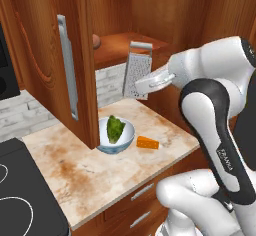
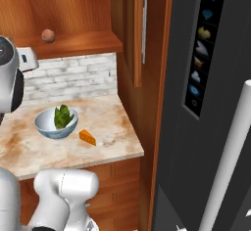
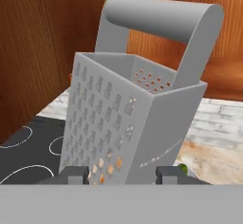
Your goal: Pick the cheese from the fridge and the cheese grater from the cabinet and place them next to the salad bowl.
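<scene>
The jaws [image 3: 122, 174] are closed on the cheese grater [image 1: 136, 71], one dark fingertip [image 3: 75, 174] pressed against each side of its lower body in the hand view. The grater hangs upright in the air, clear of the table [image 1: 100, 170], with its arched handle on top and its perforated faces toward the camera.

Below the jaws and a little toward the stove side, the salad bowl [image 1: 116, 136] stands on the table with green lettuce [image 1: 115, 128] inside. The cheese [image 1: 147, 143], a small orange wedge, lies on the table just beside the bowl, not touching it, almost straight below the jaws.

Behind and above the jaws is the cabinet [image 1: 55, 55], its door swung open with the long silver handle [image 1: 67, 67] facing out. On the cabinet's shelf [image 2: 73, 43], up past the jaws, sits a small brown round lump [image 2: 48, 35].

The black stove top [image 1: 22, 195] lies well off to the far side of the bowl from the jaws. The fridge [image 2: 206, 127] stands at the table's other end, in the right base view, with its dark door and pale bar handle [image 2: 230, 151] in the foreground.
</scene>
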